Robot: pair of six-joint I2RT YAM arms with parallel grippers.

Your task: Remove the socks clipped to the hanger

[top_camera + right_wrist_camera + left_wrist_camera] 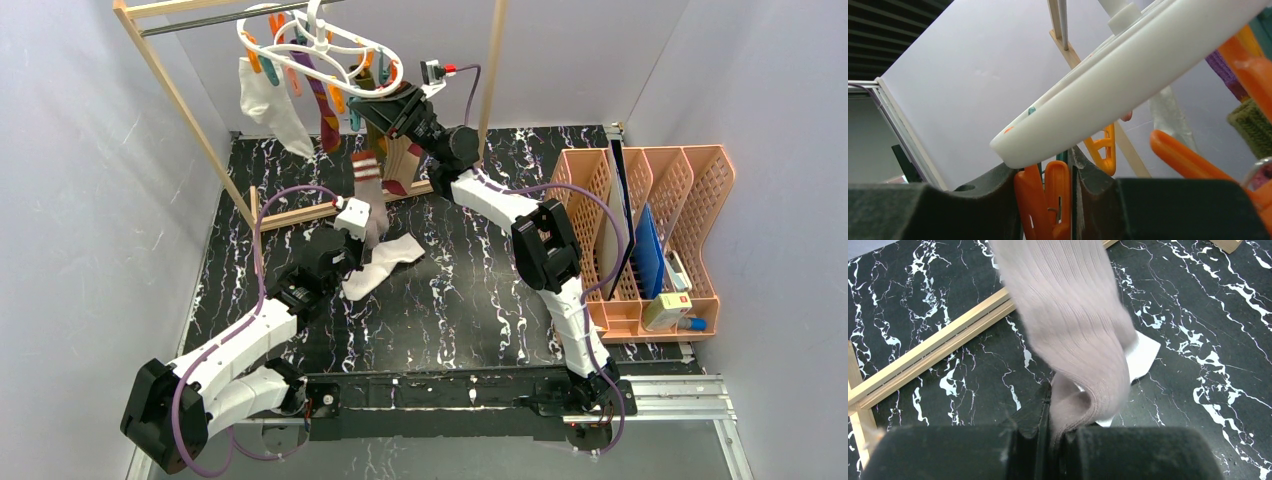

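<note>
The white oval hanger (320, 45) hangs from the rack's rail at the back. A white sock (268, 105) and striped socks (326, 112) still dangle from its pegs. My right gripper (388, 108) is raised under the ring's right end, shut on an orange peg (1048, 200) beneath the white ring (1108, 85). My left gripper (357, 218) is shut on a pale grey sock (1073, 330) with a maroon-striped cuff (366, 166). The cuff reaches up to just below the right gripper, and I cannot tell if a peg holds it. Another white sock (385, 265) lies loose on the table.
The wooden rack's base bar (933, 352) lies across the black marbled table just behind my left gripper, and its slanted post (185, 110) rises at the left. An orange file organizer (660, 230) with a blue folder stands at the right edge.
</note>
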